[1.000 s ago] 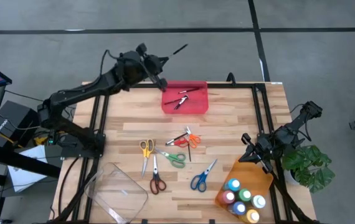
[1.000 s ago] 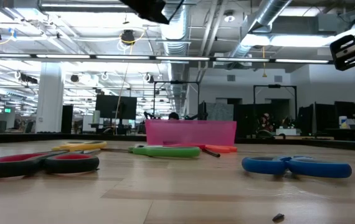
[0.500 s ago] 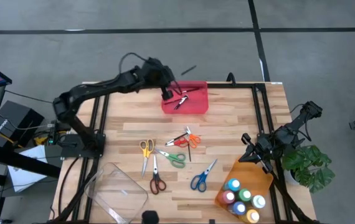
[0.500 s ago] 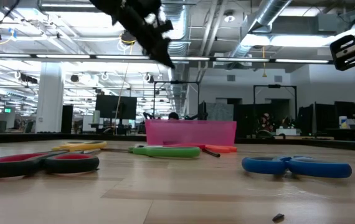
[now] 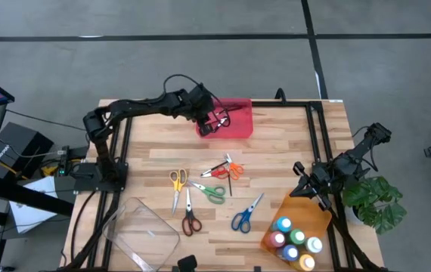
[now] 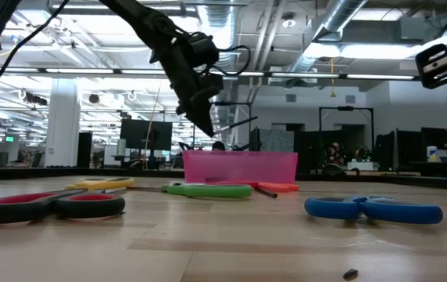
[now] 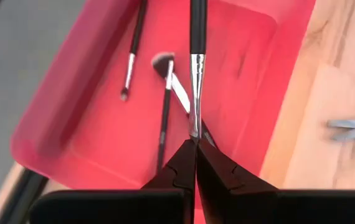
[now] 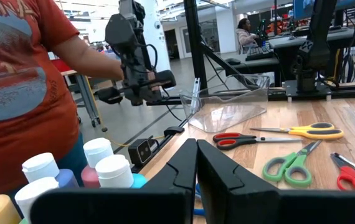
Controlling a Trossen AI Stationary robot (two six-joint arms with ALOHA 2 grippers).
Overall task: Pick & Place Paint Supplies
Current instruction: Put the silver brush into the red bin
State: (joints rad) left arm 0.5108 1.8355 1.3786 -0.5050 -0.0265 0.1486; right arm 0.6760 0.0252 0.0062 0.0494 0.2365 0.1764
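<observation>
Your left hand [image 7: 195, 144] is clenched on the bristle end of a thin dark brush [image 7: 196, 56], hanging over the near-left part of the red tray [image 5: 234, 130] at the far edge of the worktop [image 5: 291, 151]. Pinching it at the very end leaves the whole shaft sticking out ahead of the fingers, which suits lowering it lengthwise into the tray. In the left wrist view its long axis runs straight forward from the fingertips, roughly parallel to two brushes [image 7: 165, 112] already lying on the tray floor; in the low view it tilts, the free end pointing away from the hand and slightly upward.

Your right hand [image 5: 311, 189] waits clenched on nothing near the right edge, just beside the orange tray [image 5: 291, 208] holding the paint bottles [image 5: 295, 238].

Several scissors [image 5: 200, 193] lie scattered mid-worktop, handles pointing different ways, not yet sorted. The clear tray [image 5: 144, 230] stands at the near-left corner.
</observation>
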